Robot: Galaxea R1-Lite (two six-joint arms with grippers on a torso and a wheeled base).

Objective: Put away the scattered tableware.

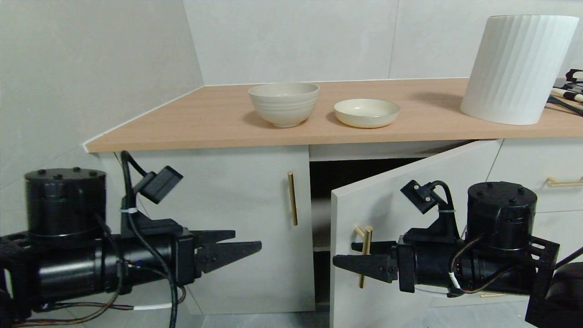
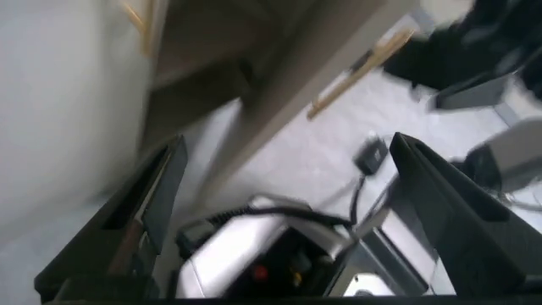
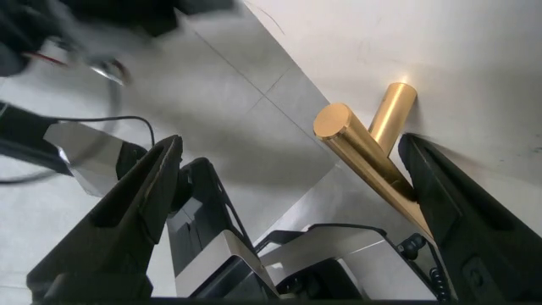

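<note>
A tall white ribbed container (image 1: 517,68) stands on the wooden counter (image 1: 205,123), pale tiled wall (image 1: 319,36) behind.

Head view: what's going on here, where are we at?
The right gripper sits at the gold handle of the partly open cabinet door, fingers open with the handle between them. The left gripper hangs open, low in front of the closed door. The bowl and shallow dish sit on the counter, not yet put away.

Kitchen; tiled walls (image 1: 291,41), cabinets (image 1: 227,218)
</note>
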